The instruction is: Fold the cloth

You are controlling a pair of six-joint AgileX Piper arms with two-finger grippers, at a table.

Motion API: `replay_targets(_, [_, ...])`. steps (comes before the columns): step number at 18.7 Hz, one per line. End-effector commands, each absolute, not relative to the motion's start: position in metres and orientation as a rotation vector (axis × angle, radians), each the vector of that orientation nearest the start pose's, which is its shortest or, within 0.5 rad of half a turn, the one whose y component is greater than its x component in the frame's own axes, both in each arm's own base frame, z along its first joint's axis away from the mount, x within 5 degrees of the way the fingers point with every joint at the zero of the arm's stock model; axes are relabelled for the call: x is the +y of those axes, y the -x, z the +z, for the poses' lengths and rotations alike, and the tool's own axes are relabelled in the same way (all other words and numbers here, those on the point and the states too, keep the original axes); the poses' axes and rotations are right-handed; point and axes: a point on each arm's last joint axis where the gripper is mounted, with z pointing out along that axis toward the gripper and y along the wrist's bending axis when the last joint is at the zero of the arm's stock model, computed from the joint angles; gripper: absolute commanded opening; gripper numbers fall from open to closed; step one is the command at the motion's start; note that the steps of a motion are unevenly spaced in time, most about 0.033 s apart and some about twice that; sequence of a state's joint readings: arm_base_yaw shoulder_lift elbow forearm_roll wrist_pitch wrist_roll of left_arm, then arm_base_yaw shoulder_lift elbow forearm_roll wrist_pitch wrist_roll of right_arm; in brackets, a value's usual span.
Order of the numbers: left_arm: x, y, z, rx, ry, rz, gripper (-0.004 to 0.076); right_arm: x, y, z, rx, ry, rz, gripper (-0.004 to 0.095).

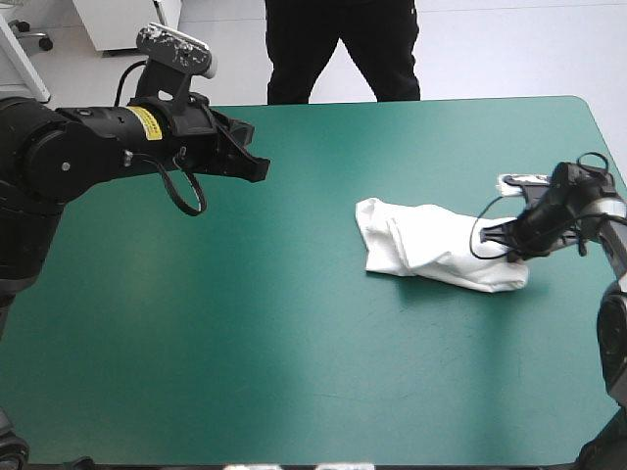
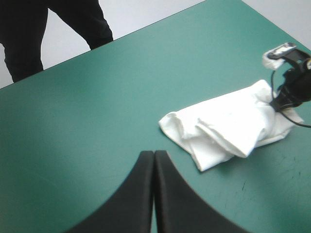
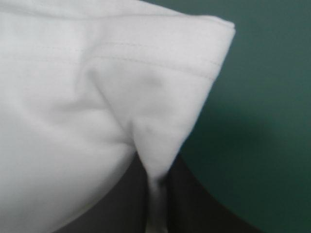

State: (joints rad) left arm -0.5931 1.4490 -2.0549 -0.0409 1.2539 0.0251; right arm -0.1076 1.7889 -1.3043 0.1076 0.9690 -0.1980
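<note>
I've got the right pincer (image 3: 156, 182) clamped on the T-shirt (image 1: 436, 245), but only on a thin pinch by the hemmed corner. My worry is that any pull slips that pinch out, or takes one layer and opens the bundle. The left pincer (image 2: 154, 156) is clenched and empty over the tabletop's (image 1: 294, 333) far left part, well apart, so nothing pins the other end. The T-shirt lies bundled near the tabletop's right edge, with its right end between the right pincer's fingers.
</note>
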Motion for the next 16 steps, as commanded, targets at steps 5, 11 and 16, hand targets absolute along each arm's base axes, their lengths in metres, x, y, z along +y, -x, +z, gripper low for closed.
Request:
replay_targets(5, [-0.140, -0.195, 0.550, 2.026, -0.661, -0.423, -0.0009, -0.124, -0.278, 0.267, 2.785, -0.342, -0.144, -0.0013])
replay_targets(11, [-0.140, -0.195, 0.550, 2.024, -0.667, -0.423, -0.0009, -0.140, -0.250, 0.264, 2.757, -0.447, -0.226, -0.0013])
replay_targets(16, [-0.140, -0.195, 0.550, 2.024, -0.667, -0.423, -0.0009, -0.139, -0.250, 0.267, 2.729, -0.493, -0.209, 0.0194])
